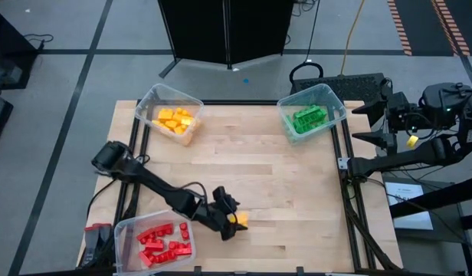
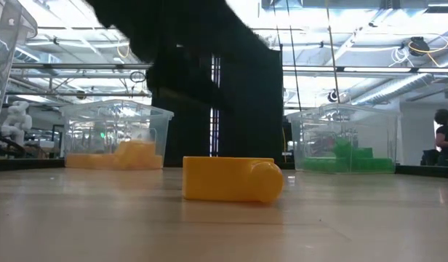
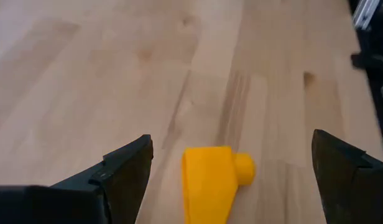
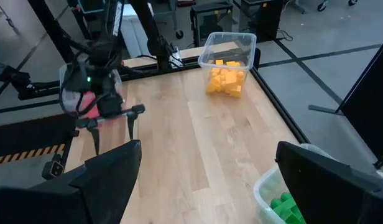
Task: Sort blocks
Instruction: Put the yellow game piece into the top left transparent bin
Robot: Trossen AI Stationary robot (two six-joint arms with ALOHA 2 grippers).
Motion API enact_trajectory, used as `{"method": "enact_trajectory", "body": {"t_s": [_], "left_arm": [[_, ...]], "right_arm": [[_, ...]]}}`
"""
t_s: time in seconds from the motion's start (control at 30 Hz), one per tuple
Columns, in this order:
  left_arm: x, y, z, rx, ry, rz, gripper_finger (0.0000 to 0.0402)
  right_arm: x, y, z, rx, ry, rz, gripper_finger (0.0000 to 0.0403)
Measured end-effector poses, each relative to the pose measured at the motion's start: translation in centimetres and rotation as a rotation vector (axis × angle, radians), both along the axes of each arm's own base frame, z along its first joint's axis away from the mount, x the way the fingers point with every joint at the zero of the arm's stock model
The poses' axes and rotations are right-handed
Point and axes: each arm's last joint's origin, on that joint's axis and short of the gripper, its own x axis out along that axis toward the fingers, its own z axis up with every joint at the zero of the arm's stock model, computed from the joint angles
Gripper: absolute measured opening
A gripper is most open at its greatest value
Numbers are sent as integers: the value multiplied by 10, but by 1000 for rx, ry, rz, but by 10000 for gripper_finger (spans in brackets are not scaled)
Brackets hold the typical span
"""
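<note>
One yellow block (image 1: 241, 220) lies on its side on the wooden table near the front middle, and fills the middle of the low view (image 2: 228, 178). My left gripper (image 1: 233, 218) stands open over it, slanting down. In the left wrist view the block (image 3: 207, 186) lies between the two fingers of my left gripper (image 3: 232, 138), apart from both. My right gripper (image 1: 366, 123) waits open, raised beyond the table's right edge, and shows at the bottom of its own wrist view (image 4: 210, 180).
Three clear bins stand on the table. One with yellow blocks (image 1: 168, 115) is at the far left. One with green blocks (image 1: 311, 116) is at the far right. One with red blocks (image 1: 158, 239) is at the near left, beside my left arm. Bare wood lies between them.
</note>
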Motion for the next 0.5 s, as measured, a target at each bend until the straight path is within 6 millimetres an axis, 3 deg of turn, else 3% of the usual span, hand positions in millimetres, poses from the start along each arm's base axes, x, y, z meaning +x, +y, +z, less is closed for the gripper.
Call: {"method": "enact_trajectory", "body": {"t_s": [0.2, 0.5], "left_arm": [[6, -8, -31, 32, 28, 6, 319], [8, -8, -46, 14, 57, 10, 319]], "right_arm": [[-1, 0, -2, 17, 21, -8, 368], [-1, 0, -2, 39, 21, -19, 368]]}}
